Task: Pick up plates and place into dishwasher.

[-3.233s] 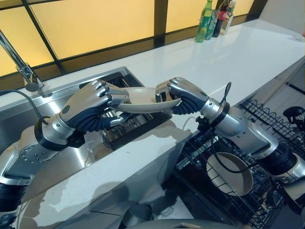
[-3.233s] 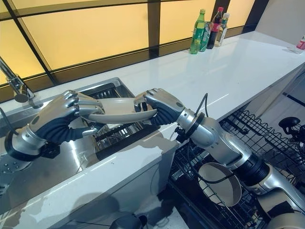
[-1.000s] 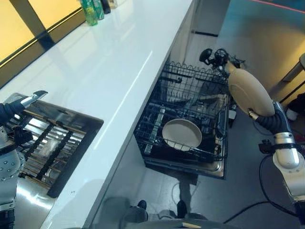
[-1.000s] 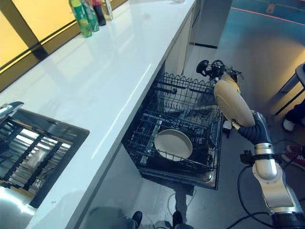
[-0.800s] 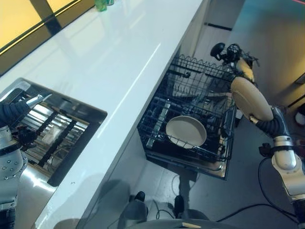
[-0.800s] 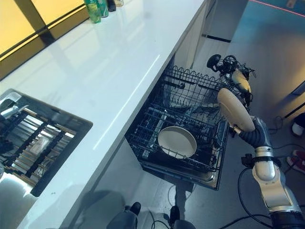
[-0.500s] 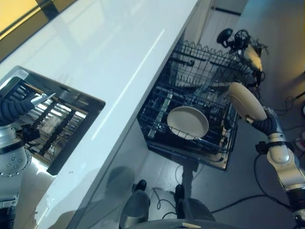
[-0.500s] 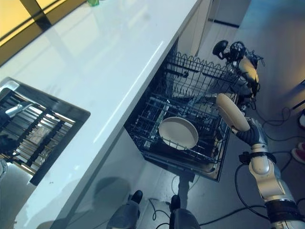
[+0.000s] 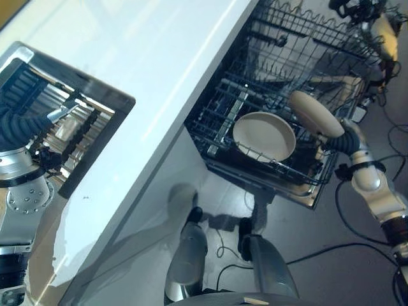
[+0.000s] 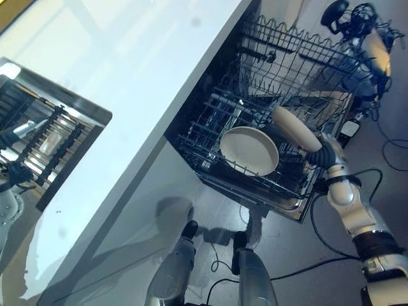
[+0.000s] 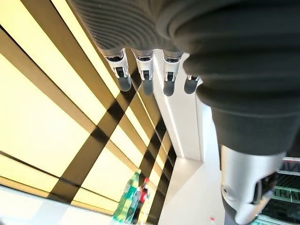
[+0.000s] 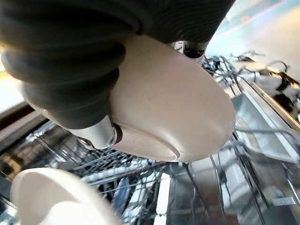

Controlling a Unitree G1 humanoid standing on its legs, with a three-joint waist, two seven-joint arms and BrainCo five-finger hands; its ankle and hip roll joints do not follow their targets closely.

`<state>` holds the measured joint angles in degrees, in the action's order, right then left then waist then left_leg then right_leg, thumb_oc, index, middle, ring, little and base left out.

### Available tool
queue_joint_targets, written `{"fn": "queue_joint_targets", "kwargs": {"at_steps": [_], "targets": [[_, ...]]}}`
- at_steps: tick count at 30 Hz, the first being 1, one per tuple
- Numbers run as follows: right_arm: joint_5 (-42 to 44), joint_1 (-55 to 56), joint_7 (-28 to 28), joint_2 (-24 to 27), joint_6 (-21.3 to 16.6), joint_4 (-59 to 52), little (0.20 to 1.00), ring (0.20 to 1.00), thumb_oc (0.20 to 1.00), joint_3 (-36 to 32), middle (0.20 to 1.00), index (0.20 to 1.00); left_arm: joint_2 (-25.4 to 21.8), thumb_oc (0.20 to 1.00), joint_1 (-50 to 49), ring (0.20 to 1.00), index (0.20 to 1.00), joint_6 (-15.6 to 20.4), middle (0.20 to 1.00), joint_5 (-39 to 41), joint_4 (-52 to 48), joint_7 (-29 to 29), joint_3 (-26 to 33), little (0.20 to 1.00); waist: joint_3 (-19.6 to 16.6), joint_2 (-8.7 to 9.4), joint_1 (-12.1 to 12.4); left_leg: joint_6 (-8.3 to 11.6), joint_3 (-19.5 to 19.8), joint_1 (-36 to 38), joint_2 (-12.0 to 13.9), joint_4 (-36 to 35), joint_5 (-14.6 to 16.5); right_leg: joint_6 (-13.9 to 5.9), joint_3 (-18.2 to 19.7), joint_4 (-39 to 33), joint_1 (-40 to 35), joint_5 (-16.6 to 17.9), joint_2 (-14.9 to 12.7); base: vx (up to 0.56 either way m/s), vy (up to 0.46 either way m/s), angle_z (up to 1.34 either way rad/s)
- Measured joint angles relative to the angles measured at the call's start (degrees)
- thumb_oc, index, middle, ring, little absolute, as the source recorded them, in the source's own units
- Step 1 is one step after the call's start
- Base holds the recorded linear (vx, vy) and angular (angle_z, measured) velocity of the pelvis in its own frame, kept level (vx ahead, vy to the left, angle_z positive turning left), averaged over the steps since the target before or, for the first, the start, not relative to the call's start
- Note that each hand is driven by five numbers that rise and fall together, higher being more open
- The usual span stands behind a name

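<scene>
A beige plate is tilted on edge just over the right part of the dishwasher's lower rack. My right hand is shut on it, with the thumb pressed against its underside. A second beige plate leans in the rack, just left of the held one, and its rim shows below the held plate in the right wrist view. My left hand hovers over the sink rack, fingers straight, holding nothing.
The white countertop runs between the sink and the pulled-out dishwasher. An upper wire rack stands behind the lower one. Bottles stand by the yellow window. Grey floor lies in front of the dishwasher.
The camera has swung down and right. The plate, held by both hands over the sink 3.2 s ago, is in my right hand alone and has come down to the lower rack.
</scene>
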<state>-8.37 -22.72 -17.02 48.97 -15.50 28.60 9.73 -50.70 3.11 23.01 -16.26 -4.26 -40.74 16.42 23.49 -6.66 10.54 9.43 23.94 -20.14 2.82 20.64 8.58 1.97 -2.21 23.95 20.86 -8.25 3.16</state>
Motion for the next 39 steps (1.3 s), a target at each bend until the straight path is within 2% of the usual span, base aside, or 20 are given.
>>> {"fn": "queue_joint_targets", "kwargs": {"at_steps": [11, 14, 18, 23, 26, 27, 28, 30, 32, 33, 34, 35, 36, 37, 38, 39], "targets": [[-1.3, 2.9, -1.5, -0.2, 1.2, -1.9, 0.2, 0.2, 0.2, -2.0, 0.2, 0.2, 0.0, 1.0, 0.4, 1.0, 1.0, 0.1, 1.0, 0.1, 1.1, 0.0, 0.1, 1.0, 0.5, -0.05, -0.2, 0.49, -1.0, 1.2, -0.2, 0.5, -0.3, -0.45, -0.8, -2.4, -3.6, 0.0, -0.4, 0.01, -0.025, 0.12], [-1.7, 5.9, -1.3, -0.2, 1.2, -2.0, 0.2, 0.2, 0.2, -5.8, 0.2, 0.2, 0.4, 1.0, 0.5, 1.0, 1.0, 0.1, 1.0, 0.1, 1.1, 1.0, 0.0, 1.0, 0.6, 0.16, -1.0, -0.37, -4.5, 1.6, -0.6, 1.3, -1.1, -0.86, -1.7, -1.6, -4.9, -0.9, -1.6, 0.06, 0.168, 0.24], [-1.7, 6.6, 1.4, 0.4, 1.2, -2.7, 0.2, 0.2, 0.2, -9.3, 0.2, 0.2, 3.8, 1.0, -1.3, 1.0, 1.0, 0.4, 1.0, 0.1, 1.3, 1.7, 0.1, 1.0, 0.8, 0.61, -1.8, -1.87, -6.7, 4.0, -2.9, 0.0, -2.0, -2.18, 0.2, 1.1, -4.9, -2.6, -4.4, 0.15, 0.256, -0.03], [-1.1, 10.3, 4.4, 0.7, 1.2, -3.8, 0.2, 0.2, 0.2, -11.8, 0.2, 0.2, 3.9, 1.0, -1.8, 1.0, 1.0, 1.4, 1.0, 0.0, 0.8, 4.2, 0.7, 1.0, 0.3, 1.63, -1.8, -3.35, -8.0, 5.1, -4.8, 0.3, -2.0, -3.5, 1.3, 1.7, -5.7, -2.9, -6.2, 0.12, 0.236, -0.05], [-0.9, 13.9, 5.5, -0.5, 1.5, -6.5, 0.2, 0.2, 0.2, -14.2, 0.2, 0.2, 4.6, 1.0, -3.9, 1.0, 1.0, 1.8, 1.0, 0.1, 0.0, 6.4, 3.5, 1.0, -0.1, 2.15, -2.3, -5.28, -9.0, 5.3, -5.6, 3.7, 0.3, -4.38, 1.2, 4.0, -6.5, -3.4, -6.6, 0.16, 0.133, -0.04], [-0.9, 14.0, 5.9, -1.1, 1.6, -6.7, 0.2, 0.2, 0.2, -14.2, 0.2, 0.2, 4.6, 1.0, -4.1, 1.0, 1.0, 2.0, 1.0, 0.1, 0.1, 7.2, 3.9, 1.0, -0.1, 2.25, -2.1, -5.14, -9.1, 4.9, -5.9, 6.2, 1.7, -4.52, 1.3, 6.0, -6.5, -4.4, -6.7, 0.26, -0.049, -0.12], [-0.9, 14.3, 6.3, -2.1, 1.6, -6.7, 0.2, 0.2, 0.2, -14.2, 0.2, 0.2, 4.6, 1.0, -4.2, 1.0, 1.0, 2.2, 1.0, 0.0, 0.1, 7.8, 4.0, 1.0, -0.4, 2.83, -2.3, -5.54, -9.6, 4.8, -6.4, 8.5, 3.4, -4.89, 1.7, 7.5, -6.5, -6.1, -7.2, 0.25, -0.137, -0.05], [-0.9, 16.4, 6.9, -3.1, 1.6, -7.4, 0.2, 0.2, 0.2, -14.2, 0.2, 0.2, 4.4, 1.0, -4.8, 1.0, 1.0, 2.5, 1.0, 0.0, -0.1, 9.0, 4.1, 1.0, -2.1, 4.15, -2.6, -5.89, -9.8, 4.8, -7.2, 8.7, 3.7, -5.2, 1.6, 8.0, -6.4, -7.0, -8.4, 0.1, -0.342, 0.06], [-0.3, 17.2, 6.6, -3.1, 1.7, -8.0, 0.2, 0.2, 0.2, -13.7, 0.2, 0.2, 2.9, 1.0, -5.0, 1.0, 1.0, 2.2, 1.0, 0.2, -0.1, 9.1, 4.5, 1.0, -3.9, 6.26, -3.4, -5.41, -9.1, 4.4, -7.4, 5.7, 1.7, -5.72, 2.5, 7.5, -5.0, -6.7, -9.5, -0.03, -0.611, 0.11], [0.4, 16.1, 5.8, -2.9, 1.8, -7.9, 0.2, 0.2, 0.2, -12.9, 0.2, 0.2, 1.6, 1.0, -4.1, 1.0, 1.0, 2.1, 1.0, 0.1, 1.4, 8.6, 4.4, 1.0, -4.2, 6.88, -4.0, -5.43, -8.0, 4.1, -7.3, 4.5, 1.1, -6.31, 4.6, 9.7, -2.8, -6.2, -9.8, -0.08, -0.73, 0.19], [0.9, 14.3, 5.0, -3.0, 1.8, -7.8, 0.2, 0.2, 0.2, -11.6, 0.2, 0.2, -0.2, 1.0, -3.2, 1.0, 1.0, 1.3, 1.0, 0.2, 2.8, 7.9, 3.6, 1.0, -4.1, 7.14, -5.2, -5.18, -7.2, 2.7, -7.2, 4.6, 0.7, -7.08, 8.5, 9.5, -1.4, -6.0, -10.8, -0.11, -0.567, 0.04], [1.2, 12.3, 3.5, -3.0, 1.9, -7.8, 0.2, 0.2, 0.2, -10.0, 0.2, 0.2, -1.1, 1.0, -1.4, 1.0, 1.0, 0.8, 1.0, 0.3, 4.7, 6.1, 2.6, 1.0, -4.1, 7.27, -5.3, -4.25, -6.3, 1.0, -7.0, 5.8, 1.2, -9.46, 10.9, 9.8, 1.2, -6.4, -12.6, -0.07, -0.424, 0.09], [1.3, 9.1, 2.6, -3.1, 2.4, -7.4, 0.2, 0.2, 0.2, -7.1, 0.2, 0.2, -2.8, 1.0, 0.5, 1.0, 1.0, -0.4, 1.0, 0.2, 6.2, 4.6, 0.9, 1.0, -3.5, 6.93, -5.6, -3.85, -5.6, -1.2, -6.3, 7.3, 1.5, -10.95, 11.8, 5.1, 1.2, -5.1, -13.6, 0.0, -0.348, 0.07], [1.3, 7.1, 2.4, -3.1, 2.5, -7.4, 0.2, 0.2, 0.2, -4.8, 0.2, 0.2, -4.8, 1.0, 2.5, 1.0, 1.0, -1.0, 1.0, 0.1, 7.2, 4.3, -0.1, 1.0, -2.9, 7.74, -6.1, -2.99, -4.4, -2.8, -6.0, 8.0, 1.8, -14.23, 11.6, 0.2, 1.2, -2.1, -15.2, 0.15, -0.436, 0.19], [1.3, 5.2, 2.4, -3.3, 2.5, -7.4, 0.2, 0.2, 0.2, -3.2, 0.2, 0.2, -5.0, 1.0, 3.3, 1.0, 1.0, -1.2, 1.0, 0.1, 7.5, 3.8, -0.1, 1.0, -1.6, 7.32, -6.2, -2.7, -3.6, -3.0, -4.9, 7.9, 1.9, -14.17, 9.9, -1.4, 0.7, 2.9, -14.1, 0.24, -0.488, 0.27], [1.7, 5.3, 2.4, -3.3, 2.5, -7.8, 0.2, 0.2, 0.2, -3.1, 0.2, 0.2, -4.7, 1.0, 2.7, 1.0, 1.0, -1.3, 1.0, 0.1, 7.5, 3.6, -0.3, 1.0, -0.7, 6.33, -6.5, -1.87, -1.9, -2.5, -3.0, 6.4, 1.5, -12.97, 7.7, -2.0, -0.4, 3.0, -12.7, 0.26, -0.521, 0.23]]}}
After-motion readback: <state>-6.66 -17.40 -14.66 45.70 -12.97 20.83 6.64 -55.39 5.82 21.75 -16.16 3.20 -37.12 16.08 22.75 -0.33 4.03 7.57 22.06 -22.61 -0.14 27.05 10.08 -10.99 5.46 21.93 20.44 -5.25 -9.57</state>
